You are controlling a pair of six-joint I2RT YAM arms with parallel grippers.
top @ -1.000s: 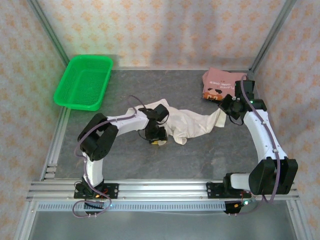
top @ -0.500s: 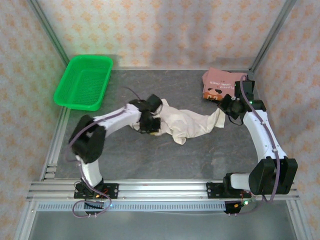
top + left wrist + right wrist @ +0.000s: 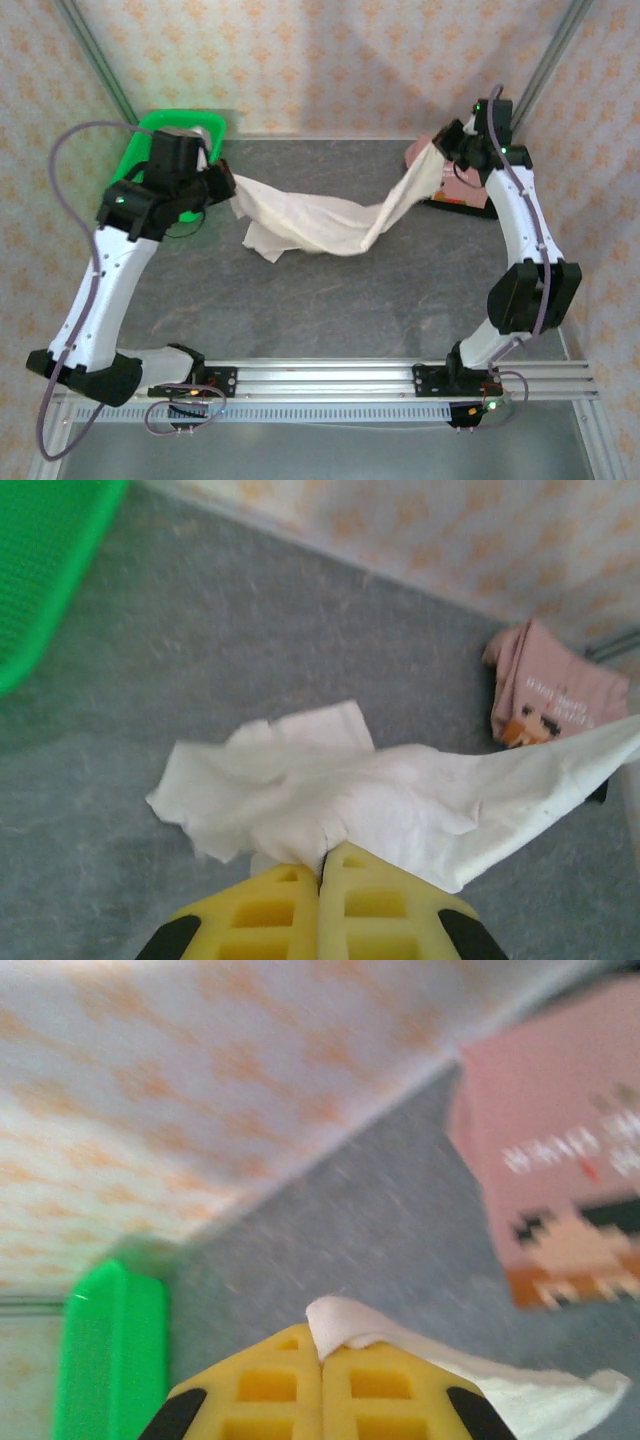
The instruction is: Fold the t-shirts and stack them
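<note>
The cream-white t-shirt point(image 3: 315, 215) hangs stretched in the air between both arms, sagging in the middle over the grey table. My left gripper point(image 3: 228, 185) is shut on its left end; the yellow fingers point(image 3: 290, 900) pinch bunched cloth point(image 3: 330, 790). My right gripper point(image 3: 440, 143) is shut on its right end, a white corner point(image 3: 340, 1322) poking out between its fingers point(image 3: 385, 1390). The dusty-pink printed t-shirt point(image 3: 455, 180) lies folded at the back right point(image 3: 560, 1190), also seen beyond the cloth point(image 3: 555, 695). A black t-shirt shows beneath the pink one.
A green mesh basket point(image 3: 140, 165) sits at the back left, partly behind my left arm, and shows at the edge of both wrist views point(image 3: 40, 570) point(image 3: 110, 1360). Patterned walls and metal posts enclose the table point(image 3: 330, 300).
Both arms have risen and spread apart, lifting the cream-white t-shirt off the table and stretching it. The left gripper swung from mid-table toward the basket; the right moved back over the pink shirt.
</note>
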